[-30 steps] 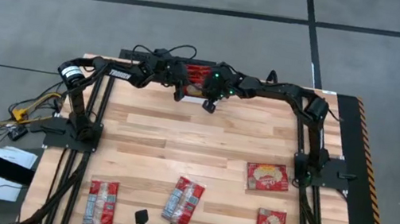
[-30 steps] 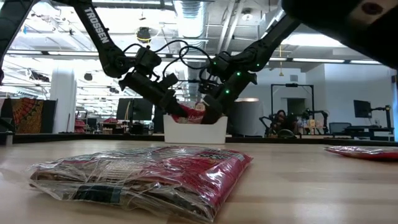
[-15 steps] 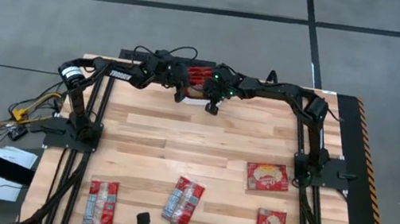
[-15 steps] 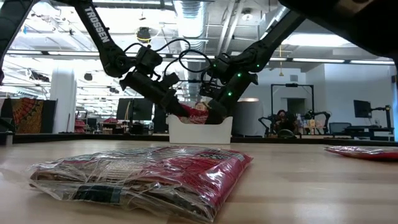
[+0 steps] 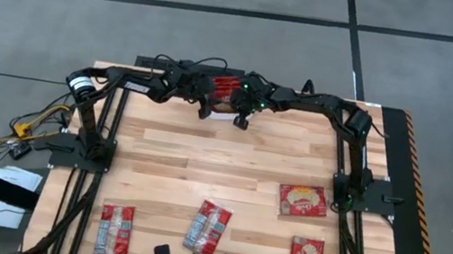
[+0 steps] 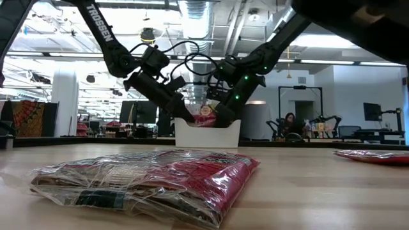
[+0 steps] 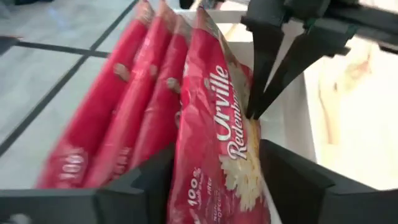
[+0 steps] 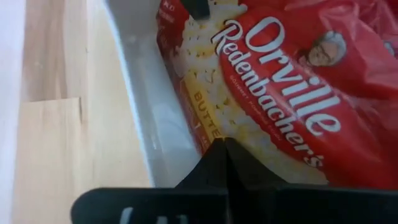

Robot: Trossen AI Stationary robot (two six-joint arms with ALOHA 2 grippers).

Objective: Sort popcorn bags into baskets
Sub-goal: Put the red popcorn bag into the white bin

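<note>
At the top centre of the high view, both grippers reach into the white basket (image 6: pixel 207 133). The left gripper (image 7: pixel 214 171) has jaws apart around an upright bag (image 7: pixel 217 124); the right gripper (image 8: pixel 225 163) has jaws together against it. Four bags (image 5: pixel 208 229) lie on the table (image 5: pixel 204 155).

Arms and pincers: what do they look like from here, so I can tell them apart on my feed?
Both arms are black, jointed, with loose black cables looping off the wrists. The left arm carries white TROSSEN lettering; the right arm shows small green lights near its wrist. The left pincer has broad, flat matte-black fingers; the right pincer tapers to a dark wedge.
</note>
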